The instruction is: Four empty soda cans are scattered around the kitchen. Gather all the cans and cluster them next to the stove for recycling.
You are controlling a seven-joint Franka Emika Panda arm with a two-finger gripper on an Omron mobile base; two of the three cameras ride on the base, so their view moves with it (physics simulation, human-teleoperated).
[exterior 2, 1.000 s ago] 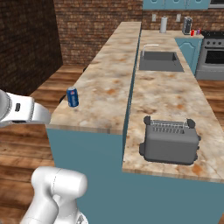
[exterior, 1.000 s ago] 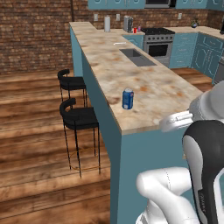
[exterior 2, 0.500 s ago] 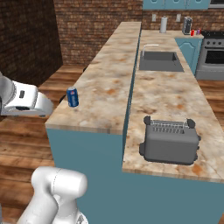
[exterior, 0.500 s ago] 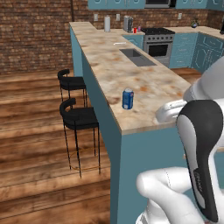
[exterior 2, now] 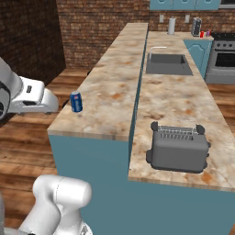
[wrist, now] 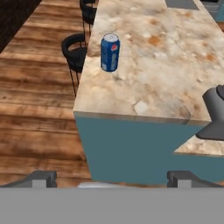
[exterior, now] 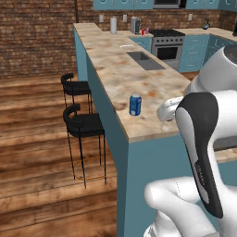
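Note:
A blue soda can (exterior: 135, 104) stands upright near the left edge of the island counter (exterior: 139, 83), also seen as the blue can (exterior 2: 76, 101) and the blue can (wrist: 110, 52). My gripper (wrist: 113, 178) is open, its fingertips (wrist: 43, 177) wide apart with nothing between them. It hangs off the counter's near end, short of the can. Far back stands the stove (exterior: 166, 43), the same stove (exterior 2: 222, 54) at the right edge of the right base view. A small red can (exterior: 142, 32) sits on the back counter next to it, the same red can (exterior 2: 202, 34).
A grey toaster (exterior 2: 178, 147) sits on the lower counter close to me. A sink (exterior 2: 167, 64) lies further along. Two black stools (exterior: 83, 122) stand against the island's left side on the wood floor. A coffee machine (exterior: 135, 24) and a paper-towel roll (exterior: 113, 24) stand at the back.
My arm has swung: its hand has moved closer to the blue can in the right base view, and the dark forearm sits higher in the left. The can has not moved.

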